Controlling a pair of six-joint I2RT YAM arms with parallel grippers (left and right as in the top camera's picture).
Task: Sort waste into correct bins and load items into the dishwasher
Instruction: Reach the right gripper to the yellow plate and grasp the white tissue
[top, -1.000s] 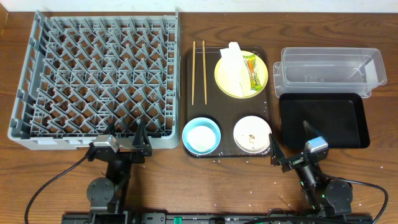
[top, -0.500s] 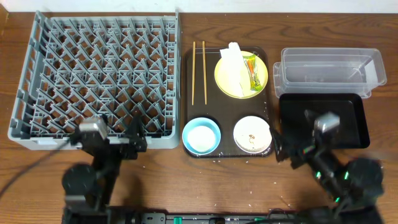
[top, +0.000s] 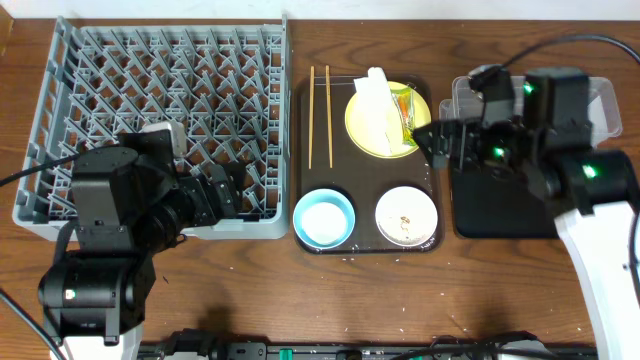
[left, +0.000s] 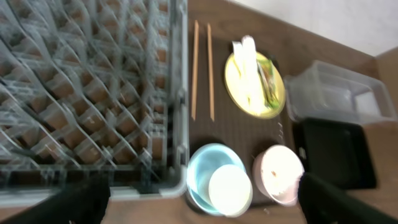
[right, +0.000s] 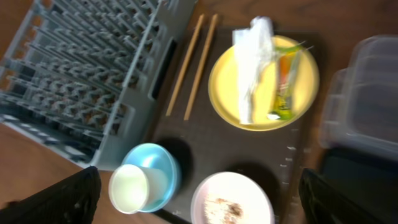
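A brown wooden counter (top: 300, 300) carries everything, with a dark brown rectangular serving tray (top: 360, 190) at its middle. At the tray's far right sits the round yellow plate (top: 358, 128), and on it lie a strip of crumpled white paper (top: 375, 105) and, to its right, the small green-and-orange snack wrapper (top: 407, 112). Both have their long axes running away from the robot.

The right gripper (top: 437, 142) hangs just beside the plate's right edge, its fingers spread wide and holding nothing. The wrapper is the piece closest to it, with the paper one place further left. The clear plastic rectangular tub (right: 367, 87) and the shallow black rectangular tray (top: 500, 205) lie on the right gripper's own side.

The left gripper (top: 225, 192), also wide and empty, is over the near edge of the large grey plastic dish rack (top: 120, 90), well apart from the plate. The right arm looks better placed for the waste.
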